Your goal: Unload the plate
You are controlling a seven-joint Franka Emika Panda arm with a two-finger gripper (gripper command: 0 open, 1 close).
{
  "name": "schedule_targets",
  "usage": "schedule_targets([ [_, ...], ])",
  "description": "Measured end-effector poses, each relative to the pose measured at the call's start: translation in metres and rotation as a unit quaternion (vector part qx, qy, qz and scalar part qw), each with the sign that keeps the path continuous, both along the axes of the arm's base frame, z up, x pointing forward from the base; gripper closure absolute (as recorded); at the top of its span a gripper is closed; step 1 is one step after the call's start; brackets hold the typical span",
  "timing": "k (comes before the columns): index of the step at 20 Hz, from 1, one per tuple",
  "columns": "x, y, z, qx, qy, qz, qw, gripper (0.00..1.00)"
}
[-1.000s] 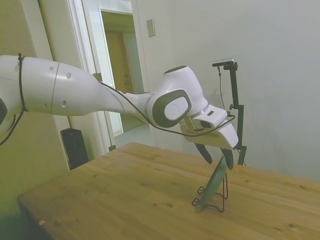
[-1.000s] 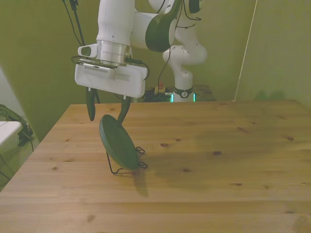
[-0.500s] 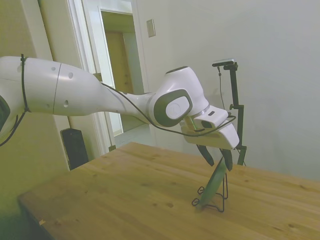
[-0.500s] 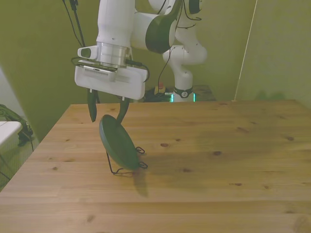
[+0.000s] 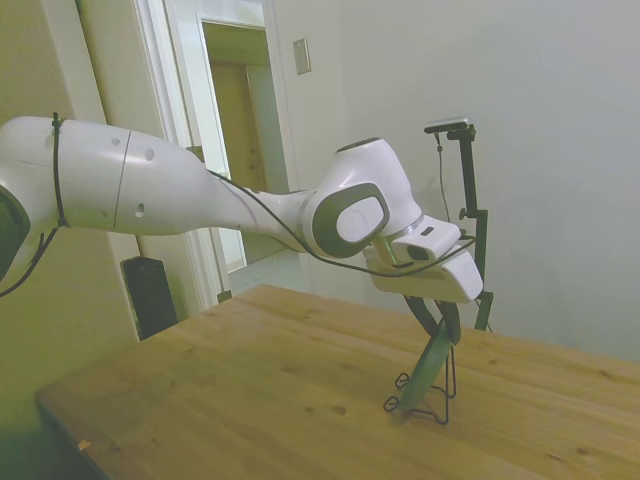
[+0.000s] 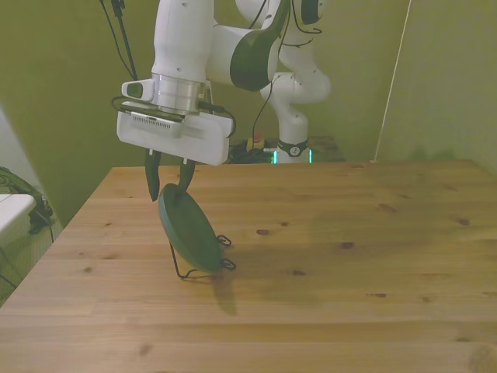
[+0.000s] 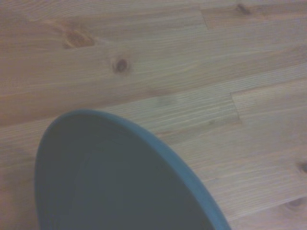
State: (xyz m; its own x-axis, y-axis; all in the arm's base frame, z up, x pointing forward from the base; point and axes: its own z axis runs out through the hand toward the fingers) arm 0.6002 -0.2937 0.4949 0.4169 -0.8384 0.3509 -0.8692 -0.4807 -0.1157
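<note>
Plate (image 6: 189,230) is what we are looking at first, toward the front view's left: it is standing on edge, tilted, and leaning in a thin black wire rack (image 6: 203,266) that is resting on the wooden table (image 6: 349,272). We are seeing the rack's feet poking out below the plate's lower rim, on the side toward the front view's right. The plate's dark grey-green face is turning toward the camera and the front view's right.

Moving rightward along the upper rim, we are finding the gripper (image 6: 169,182) hanging directly above it. Its two dark fingers (image 6: 152,176) are pointing down and sitting on either side of the plate's top edge, one toward the front view's left and one just beyond the rim. They are standing fairly close together around the rim, but we are not able to tell whether they are actually pressing on it or merely bracketing it.

In the side view we are reading the same arrangement: the white arm (image 5: 190,195) is reaching in from the picture's left, the gripper (image 5: 440,322) is meeting the top of the plate (image 5: 428,364), and the plate is slanting up out of the rack (image 5: 425,398) near the table's (image 5: 250,390) far side.

In the wrist view we are seeing only the plate's (image 7: 115,177) dark face and curved rim, blurred, over the wood grain of the table (image 7: 168,62).
</note>
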Motion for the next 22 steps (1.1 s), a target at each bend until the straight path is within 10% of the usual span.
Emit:
schedule_targets([
  [22, 0.002, -0.002, 0.012, -0.019, -0.003, 0.009, 0.9998, 1.0],
])
